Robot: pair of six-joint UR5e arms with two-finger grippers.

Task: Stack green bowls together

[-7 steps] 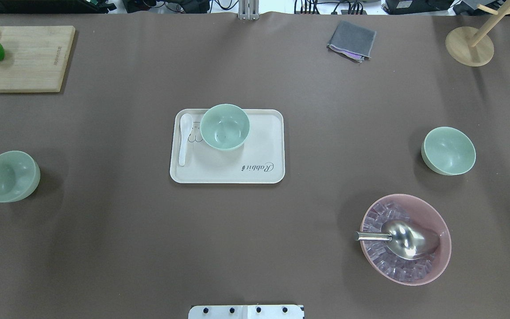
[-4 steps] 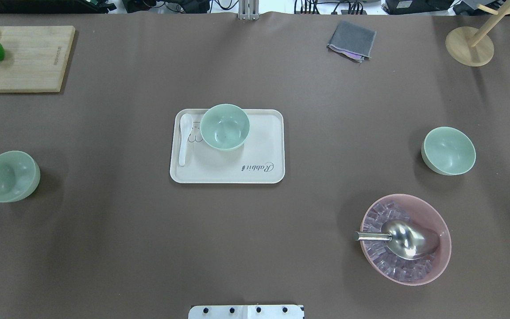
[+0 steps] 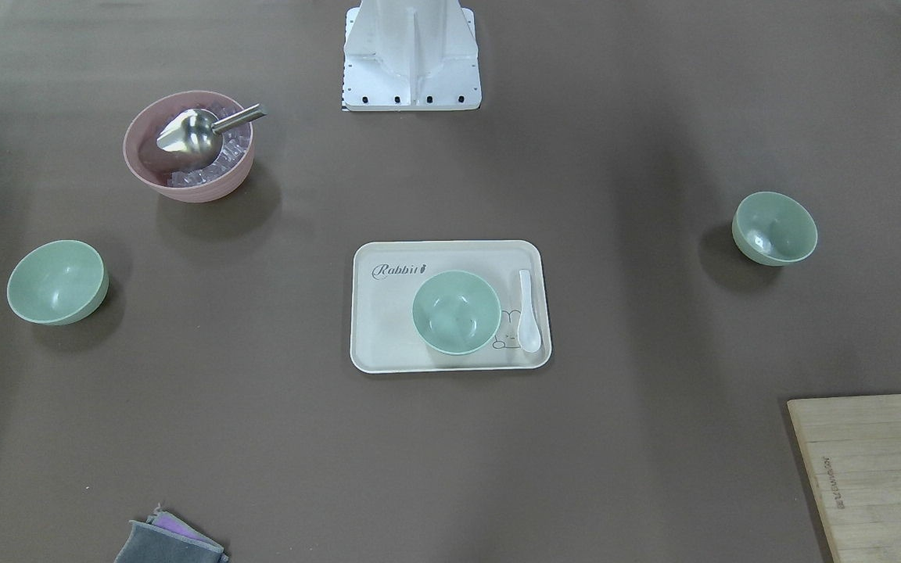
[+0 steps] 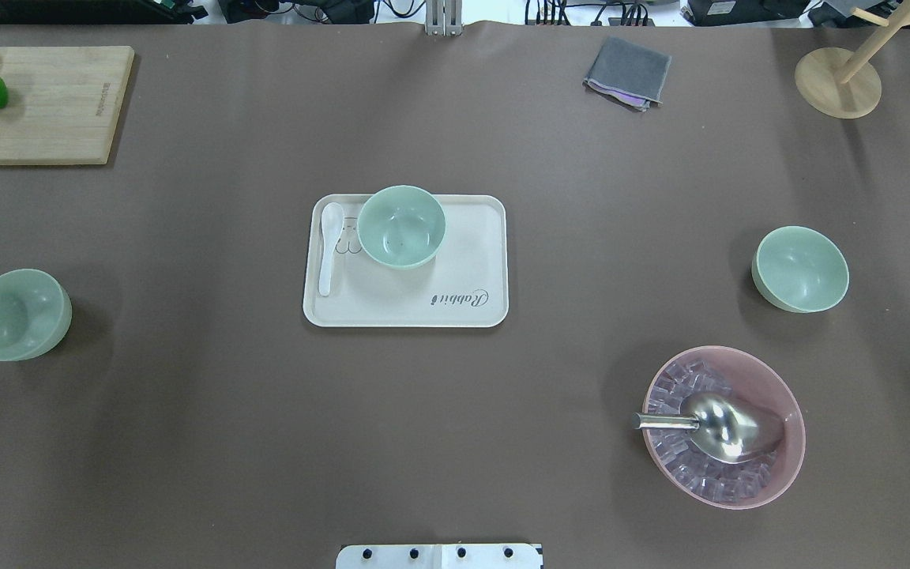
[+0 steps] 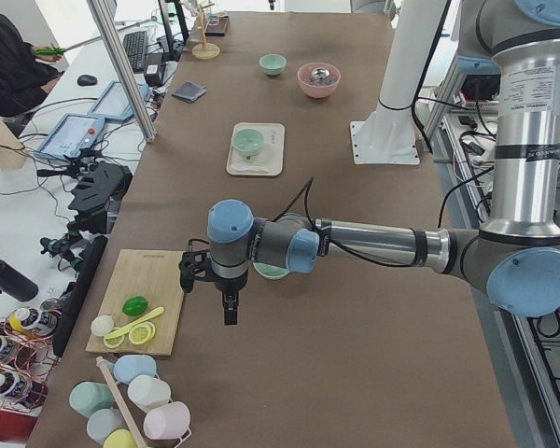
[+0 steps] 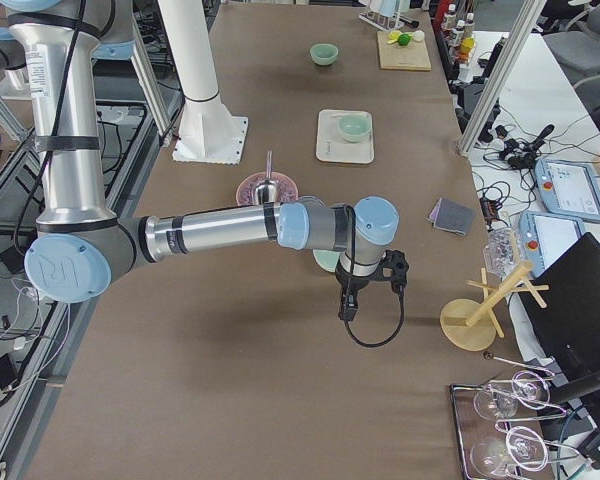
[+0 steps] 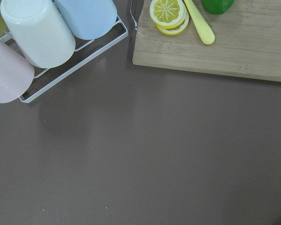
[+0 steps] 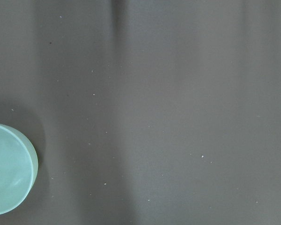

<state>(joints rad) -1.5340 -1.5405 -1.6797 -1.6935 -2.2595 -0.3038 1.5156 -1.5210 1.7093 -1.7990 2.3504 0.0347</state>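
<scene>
Three pale green bowls stand upright and apart. One bowl (image 4: 401,226) sits on the cream tray (image 4: 423,308) at the table's middle. One bowl (image 4: 18,314) is at the left edge and one (image 4: 800,269) at the right, which also shows in the right wrist view (image 8: 7,168). My left gripper (image 5: 229,313) hangs above the table beside the left bowl (image 5: 273,272), seen only in the exterior left view. My right gripper (image 6: 345,308) hangs beside the right bowl (image 6: 327,261), seen clearly only in the exterior right view. I cannot tell whether either is open or shut.
A pink bowl (image 4: 723,427) with ice and a metal scoop stands near right. A white spoon (image 4: 329,246) lies on the tray. A cutting board (image 4: 44,107) with lemon and lime is far left, a grey cloth (image 4: 627,73) and wooden stand (image 4: 838,83) far right. A cup rack (image 7: 37,37) is past the board.
</scene>
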